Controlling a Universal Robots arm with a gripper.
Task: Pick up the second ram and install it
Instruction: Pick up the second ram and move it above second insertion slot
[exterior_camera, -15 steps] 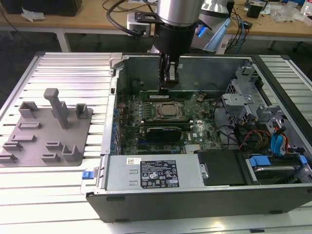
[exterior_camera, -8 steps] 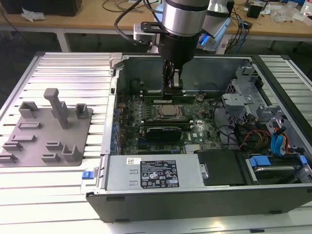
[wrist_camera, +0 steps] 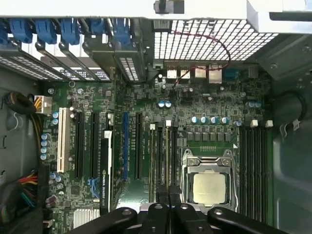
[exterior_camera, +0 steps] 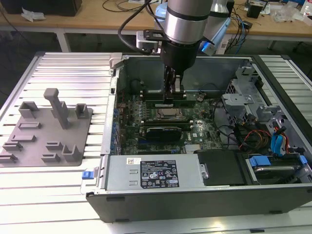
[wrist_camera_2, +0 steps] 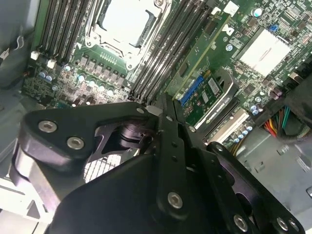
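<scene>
The gripper (exterior_camera: 173,89) hangs straight down from the arm inside the open computer case (exterior_camera: 195,200), low over the green main board. Its two dark fingers (wrist_camera: 163,195) are drawn in narrow and clamp the second ram (exterior_camera: 187,102) by its top edge. In both wrist views the stick shows as a thin pale strip (wrist_camera: 168,156) (wrist_camera_2: 200,58) that runs out from between the fingertips. It lies along one of the long black slots right under the gripper (wrist_camera: 168,192) (wrist_camera_2: 170,105). The stick stands on edge in line with that slot, but I cannot tell whether it is pressed fully home. The processor socket (exterior_camera: 168,115) (wrist_camera: 209,187), a silver square in a metal frame, lies just beside the gripper on one side. Beyond the socket, on the side away from the fingers, is another bank of black slots (wrist_camera: 253,165). On the gripper's other side, a little farther off, a wider black card (exterior_camera: 165,131) (wrist_camera: 105,170) stands in its own slot. In the exterior view a boxy silver power unit (exterior_camera: 156,173) sits at the case's near edge, well apart from the gripper. A grey holder tray (exterior_camera: 46,146) rests on the ribbed table outside the case, towards the exterior view's left.
</scene>
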